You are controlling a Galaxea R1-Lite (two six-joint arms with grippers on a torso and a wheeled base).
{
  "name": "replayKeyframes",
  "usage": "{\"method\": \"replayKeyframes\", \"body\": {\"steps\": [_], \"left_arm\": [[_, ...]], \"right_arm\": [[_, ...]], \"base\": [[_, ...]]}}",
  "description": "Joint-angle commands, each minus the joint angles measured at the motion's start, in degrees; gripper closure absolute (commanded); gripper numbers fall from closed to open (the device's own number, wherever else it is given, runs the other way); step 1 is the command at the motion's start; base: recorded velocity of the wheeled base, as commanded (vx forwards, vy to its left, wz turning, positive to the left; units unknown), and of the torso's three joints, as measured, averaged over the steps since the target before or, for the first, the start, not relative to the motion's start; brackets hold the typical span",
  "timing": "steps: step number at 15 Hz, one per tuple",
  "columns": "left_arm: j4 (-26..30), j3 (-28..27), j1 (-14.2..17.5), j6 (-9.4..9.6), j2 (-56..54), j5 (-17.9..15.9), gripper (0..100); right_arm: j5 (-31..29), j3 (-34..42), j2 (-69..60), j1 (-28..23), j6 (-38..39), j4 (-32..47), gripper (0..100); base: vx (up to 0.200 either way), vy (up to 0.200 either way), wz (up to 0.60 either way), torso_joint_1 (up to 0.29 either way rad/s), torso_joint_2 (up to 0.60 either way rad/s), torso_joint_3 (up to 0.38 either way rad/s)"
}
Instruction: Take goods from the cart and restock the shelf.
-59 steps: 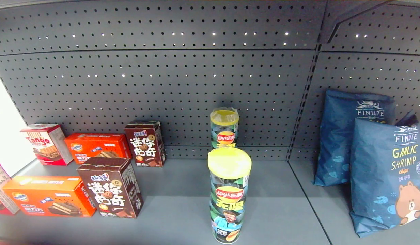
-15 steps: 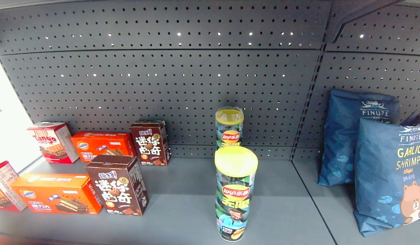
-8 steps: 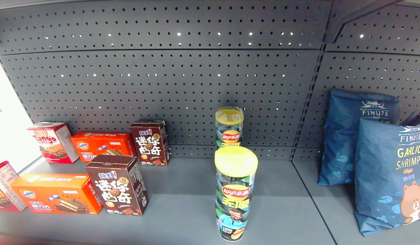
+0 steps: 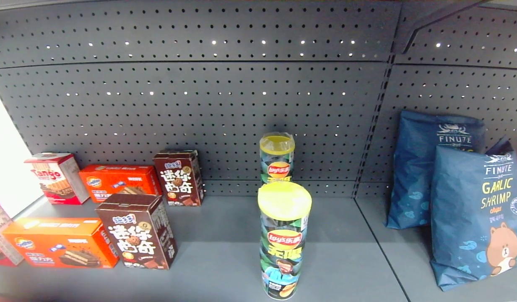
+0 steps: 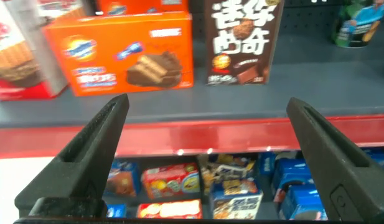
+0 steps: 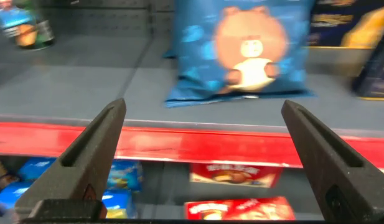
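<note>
Holds the left gripper (image 5: 207, 102) and the right gripper (image 6: 203, 104) in front of the red near edge of the shelf (image 4: 224, 251), fingers of both spread wide with nothing between them. Shows the near chip can (image 4: 284, 239) upright mid-shelf, directly in front of the far chip can (image 4: 277, 158). Places the orange boxes (image 4: 61, 243) and brown boxes (image 4: 136, 230) on the left, the blue snack bags (image 4: 476, 218) on the right.

Dark grey shelf (image 4: 224, 260), dotted back panel (image 4: 199, 109) — 2 yellow-lidded cans (image 4: 283, 239), orange boxes (image 4: 59, 243), blue bags (image 4: 472, 218).
</note>
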Motion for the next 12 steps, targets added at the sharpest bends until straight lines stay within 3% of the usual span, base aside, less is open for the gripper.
{"method": "replayKeyframes", "body": {"steps": [1, 12], "left_arm": [[0.0, 0.0, 0.1, 0.01, 0.0, 0.0, 0], [0.0, 0.0, 0.1, 0.10, 0.0, -0.1, 0]], "right_arm": [[0.0, 0.0, 0.1, 0.1, 0.0, 0.1, 0], [0.0, 0.0, 0.1, 0.1, 0.0, 0.0, 0]], "base": [[0.000, 0.000, 0.00, 0.000, 0.00, 0.000], [0.000, 0.018, 0.00, 0.000, 0.00, 0.000]]}}
